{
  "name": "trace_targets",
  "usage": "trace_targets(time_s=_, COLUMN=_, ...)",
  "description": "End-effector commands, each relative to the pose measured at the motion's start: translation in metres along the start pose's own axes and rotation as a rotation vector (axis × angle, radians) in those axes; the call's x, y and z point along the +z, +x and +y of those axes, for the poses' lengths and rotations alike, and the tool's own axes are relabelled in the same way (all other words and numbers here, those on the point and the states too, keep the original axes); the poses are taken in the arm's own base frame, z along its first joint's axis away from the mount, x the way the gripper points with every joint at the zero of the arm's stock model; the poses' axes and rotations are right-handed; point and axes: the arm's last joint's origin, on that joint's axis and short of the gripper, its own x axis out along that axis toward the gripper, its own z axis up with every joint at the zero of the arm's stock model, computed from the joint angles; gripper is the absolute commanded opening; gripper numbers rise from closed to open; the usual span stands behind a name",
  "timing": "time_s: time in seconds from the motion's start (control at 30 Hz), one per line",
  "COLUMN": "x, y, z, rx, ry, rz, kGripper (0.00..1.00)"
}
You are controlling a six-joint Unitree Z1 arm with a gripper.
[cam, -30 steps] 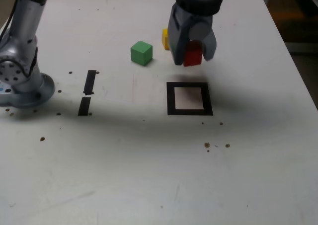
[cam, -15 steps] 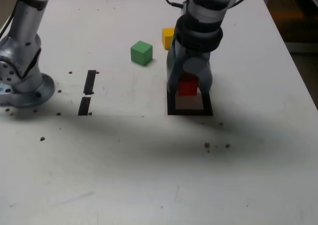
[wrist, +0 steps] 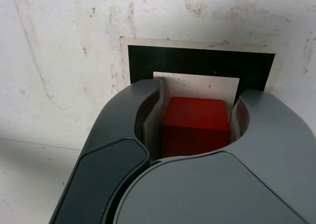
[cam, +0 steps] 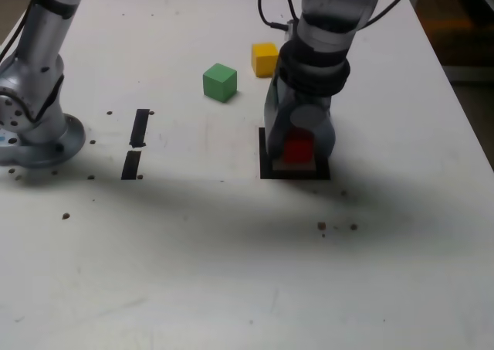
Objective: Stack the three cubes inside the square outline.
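Cubes numbered three: the tool (cam: 299,151) pinched one red cube (cam: 299,150) over the one square outline (cam: 267,168), while one green cube (cam: 219,82) and one yellow cube (cam: 265,59) sat apart on the bench (cam: 231,273).

- Between the dark grey fingers (wrist: 148,130) you see the solid red cube (wrist: 196,125).
- Beneath your fingers, the square outline (wrist: 197,63) is a thick black frame with a white centre.
- Beyond the fingers, you have a plain green cube (cam: 219,82) and a plain yellow cube (cam: 265,59).
- The tabletop (cam: 231,273) is off-white, with small brown specks and faint reddish smudges.
- Well to one side of your fingers, two short strips (cam: 136,143) are black.
- The arm's base (cam: 35,110) is silver-grey.
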Motion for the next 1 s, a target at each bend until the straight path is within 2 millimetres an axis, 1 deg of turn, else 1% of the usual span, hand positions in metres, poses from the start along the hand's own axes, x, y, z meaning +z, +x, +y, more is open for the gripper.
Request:
trace_targets(time_s=0.0, x=0.001, y=0.003, z=0.0, rx=0.001, ry=-0.001, rz=0.008, kGripper=0.17)
trace_targets(time_s=0.1, x=0.0, y=0.004, z=0.0, rx=0.004, ry=-0.001, rz=0.016, kGripper=0.29)
trace_targets(time_s=0.33, x=-0.002, y=0.003, z=0.0, rx=0.004, ry=-0.002, rz=0.028, kGripper=0.79)
trace_targets(time_s=0.4, x=-0.002, y=0.002, z=0.0, rx=0.003, ry=-0.002, rz=0.026, kGripper=0.89)
trace_targets(time_s=0.47, x=-0.003, y=0.0, z=0.0, rx=0.001, ry=-0.002, rz=0.022, kGripper=0.96)
trace_targets(time_s=0.53, x=-0.005, y=-0.003, z=0.001, rx=0.0, ry=-0.003, rz=0.014, kGripper=0.99)
trace_targets(time_s=0.63, x=-0.012, y=-0.014, z=0.002, rx=0.004, ry=-0.003, rz=0.001, kGripper=1.0)
trace_targets(time_s=0.7, x=-0.021, y=-0.028, z=0.005, rx=0.017, ry=-0.004, rz=-0.009, kGripper=1.0)
trace_targets(time_s=0.77, x=-0.038, y=-0.051, z=0.012, rx=0.042, ry=-0.002, rz=-0.024, kGripper=1.0)
trace_targets(time_s=0.87, x=-0.062, y=-0.08, z=0.032, rx=0.067, ry=0.019, rz=-0.045, kGripper=1.0)
trace_targets(time_s=0.97, x=-0.079, y=-0.098, z=0.063, rx=0.072, ry=0.054, rz=-0.066, kGripper=1.0)
